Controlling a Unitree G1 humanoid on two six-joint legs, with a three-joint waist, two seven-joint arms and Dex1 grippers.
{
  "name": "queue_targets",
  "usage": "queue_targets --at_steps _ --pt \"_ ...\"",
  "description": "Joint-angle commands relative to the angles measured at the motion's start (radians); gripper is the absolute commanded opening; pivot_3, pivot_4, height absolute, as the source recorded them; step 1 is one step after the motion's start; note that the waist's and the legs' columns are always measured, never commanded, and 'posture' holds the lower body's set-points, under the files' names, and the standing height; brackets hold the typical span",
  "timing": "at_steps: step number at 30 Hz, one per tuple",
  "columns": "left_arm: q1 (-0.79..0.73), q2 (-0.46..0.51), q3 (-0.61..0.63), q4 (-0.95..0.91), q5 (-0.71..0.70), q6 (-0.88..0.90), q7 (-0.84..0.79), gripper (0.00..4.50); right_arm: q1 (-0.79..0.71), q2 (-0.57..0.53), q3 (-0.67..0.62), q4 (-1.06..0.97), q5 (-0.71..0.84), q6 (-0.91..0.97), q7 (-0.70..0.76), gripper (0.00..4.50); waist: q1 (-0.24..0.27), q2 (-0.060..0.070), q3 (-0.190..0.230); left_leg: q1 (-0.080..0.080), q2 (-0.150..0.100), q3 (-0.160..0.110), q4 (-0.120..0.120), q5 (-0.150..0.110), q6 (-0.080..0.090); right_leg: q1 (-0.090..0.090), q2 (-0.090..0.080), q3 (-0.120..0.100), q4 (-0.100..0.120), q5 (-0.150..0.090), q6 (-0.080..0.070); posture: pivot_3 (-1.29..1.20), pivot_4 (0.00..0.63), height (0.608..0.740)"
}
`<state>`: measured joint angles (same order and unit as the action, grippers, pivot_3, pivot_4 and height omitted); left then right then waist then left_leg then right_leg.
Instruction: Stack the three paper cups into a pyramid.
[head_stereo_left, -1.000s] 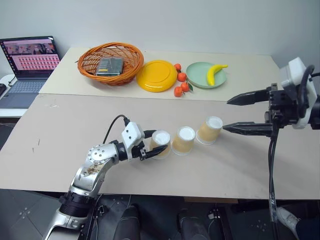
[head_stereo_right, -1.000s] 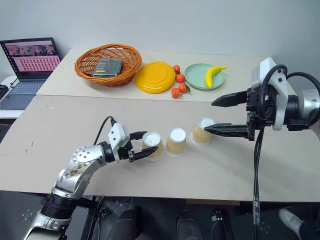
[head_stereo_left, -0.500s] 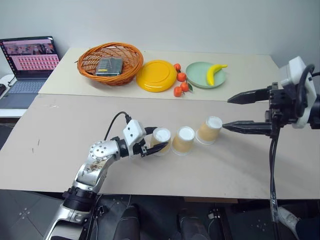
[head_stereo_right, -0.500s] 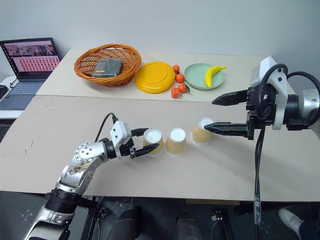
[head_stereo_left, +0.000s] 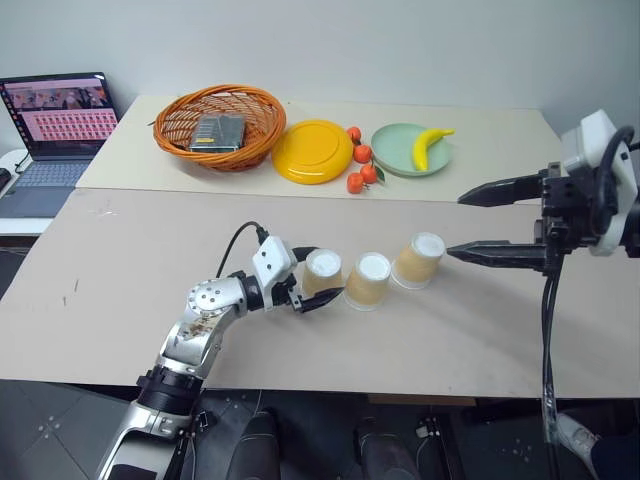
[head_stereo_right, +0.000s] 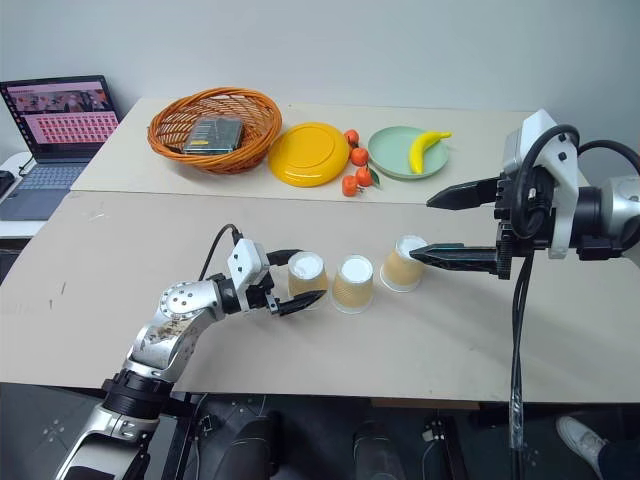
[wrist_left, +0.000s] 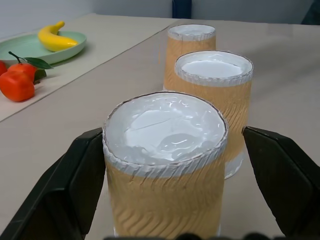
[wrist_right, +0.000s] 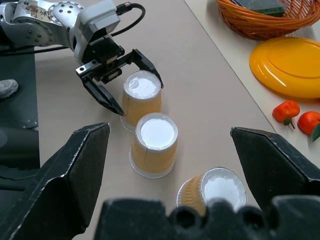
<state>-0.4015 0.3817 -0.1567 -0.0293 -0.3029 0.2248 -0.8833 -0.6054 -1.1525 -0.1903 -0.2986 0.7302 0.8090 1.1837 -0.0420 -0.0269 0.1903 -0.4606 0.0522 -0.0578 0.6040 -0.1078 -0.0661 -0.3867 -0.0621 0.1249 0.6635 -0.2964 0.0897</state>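
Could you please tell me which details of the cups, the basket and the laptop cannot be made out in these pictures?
- Nearest cup: its base is cut off by the left wrist view's lower edge, behind the left gripper.
- Third cup: partly hidden by the right gripper body in the right wrist view.
- Basket: the dark flat item inside is too small to identify.
- Laptop: screen content too small; left edge cut off.

The table (head_stereo_left: 120, 290) is viewed from above by both head cameras. The three paper cups (wrist_left: 165, 165) are seen close by the left wrist camera, and from higher by the right.
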Motion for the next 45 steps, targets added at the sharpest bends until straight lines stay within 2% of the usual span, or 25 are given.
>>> queue_targets --at_steps 1,10,15,18,21,24,30,45 --pt "-0.029 0.017 0.046 -0.093 -0.057 0.057 0.002 4.48 -0.018 -0.008 -0.031 0.008 -0.002 -0.032 0.007 4.50 0.000 0.000 0.000 0.000 0.000 0.000 0.000 0.000 0.000 0.000 0.000 0.000 0.000 0.000 0.000 0.00 0.150 0.732" --pt "-0.167 -0.007 0.135 -0.194 -0.117 0.212 0.155 4.48 -0.057 0.028 -0.003 0.032 -0.018 -0.055 -0.008 4.50 0.001 0.000 0.000 0.000 0.000 0.000 0.001 0.000 0.000 0.000 0.000 0.000 0.000 0.000 0.000 0.00 0.150 0.732" --pt "-0.277 0.022 0.203 -0.219 -0.165 0.327 0.219 4.48 0.022 0.028 -0.030 0.071 -0.049 -0.076 -0.014 4.50 0.003 0.000 0.000 0.000 0.000 -0.001 0.001 0.000 0.000 0.001 0.000 -0.001 0.000 0.000 0.000 0.00 0.150 0.732" --pt "-0.367 0.147 0.307 -0.247 -0.267 0.481 0.196 4.48 0.210 0.049 -0.040 0.166 -0.186 -0.206 -0.057 4.50 0.002 -0.001 0.000 0.000 0.000 -0.001 0.001 0.000 0.000 0.001 0.000 -0.001 0.000 0.000 0.001 0.00 0.150 0.732" --pt "-0.380 0.237 0.361 -0.268 -0.332 0.566 0.184 4.48 0.288 0.115 -0.020 0.229 -0.246 -0.303 -0.094 4.50 -0.003 -0.001 0.000 0.000 0.000 -0.001 0.000 0.000 0.000 0.000 0.000 -0.001 0.000 -0.001 0.002 0.00 0.150 0.732" --pt "-0.354 0.279 0.360 -0.299 -0.353 0.603 0.183 4.48 0.273 0.178 0.010 0.285 -0.279 -0.359 -0.101 4.50 -0.012 0.005 0.000 0.000 0.000 0.001 0.000 0.000 0.000 0.000 0.000 0.001 0.001 -0.001 0.002 0.00 0.150 0.732" --pt "-0.293 0.314 0.333 -0.402 -0.426 0.681 0.164 4.48 0.164 0.299 0.091 0.434 -0.343 -0.449 -0.096 4.50 -0.020 0.004 0.001 0.002 0.000 0.000 0.002 0.000 0.000 0.002 0.001 0.001 0.001 -0.003 0.005 0.00 0.150 0.732" --pt "-0.223 0.446 0.386 -0.502 -0.566 0.796 0.174 4.48 -0.022 0.423 0.171 0.660 -0.402 -0.536 -0.025 4.50 -0.022 0.004 0.001 0.001 0.000 0.000 0.000 0.000 0.000 0.001 0.001 0.000 0.001 0.000 0.001 0.00 0.150 0.732"
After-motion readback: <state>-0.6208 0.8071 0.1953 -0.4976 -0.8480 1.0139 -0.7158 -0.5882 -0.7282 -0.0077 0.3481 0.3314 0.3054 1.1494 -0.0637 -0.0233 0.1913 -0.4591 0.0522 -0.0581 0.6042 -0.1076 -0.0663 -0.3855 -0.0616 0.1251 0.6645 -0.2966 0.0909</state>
